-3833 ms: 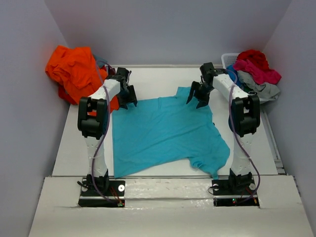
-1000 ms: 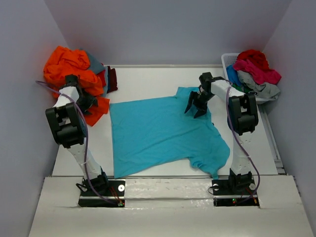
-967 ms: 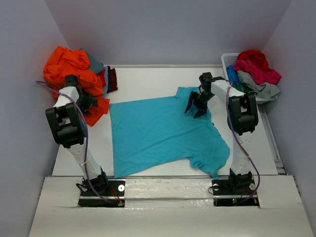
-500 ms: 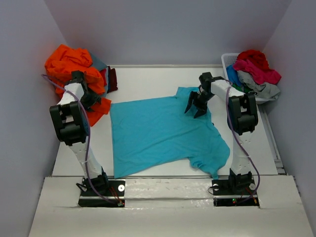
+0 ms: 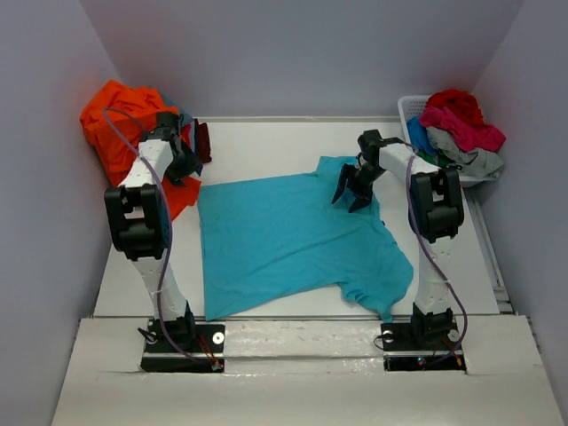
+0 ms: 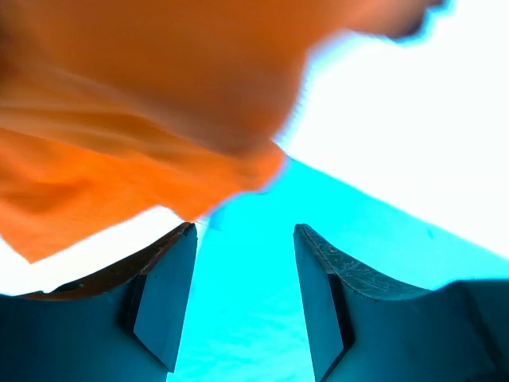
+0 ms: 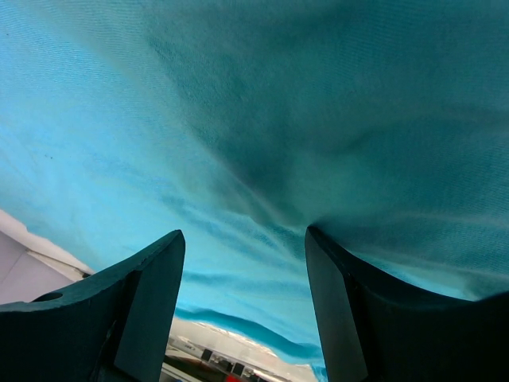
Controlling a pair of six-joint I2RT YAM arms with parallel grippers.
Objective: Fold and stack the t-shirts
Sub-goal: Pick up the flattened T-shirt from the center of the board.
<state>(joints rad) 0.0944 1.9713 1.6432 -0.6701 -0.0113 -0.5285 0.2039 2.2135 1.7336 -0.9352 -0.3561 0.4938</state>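
At table (image 5: 266, 142) centre the turquoise shirt (image 5: 293, 240) lies flat. At 1 o'clock the right gripper (image 5: 352, 191) stands over it, jaws wide, empty; closing here could bunch cloth. At 10 o'clock the left gripper (image 5: 186, 169), jaws apart, empty, may snag the orange shirt (image 5: 120, 115); its wrist view shows that hem overhanging.

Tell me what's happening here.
A turquoise shirt lies spread out on the table, not yet folded. The right gripper hangs open over its far right part; the left gripper, also open, is at its far left corner beside the orange pile. More shirts sit in the basket.
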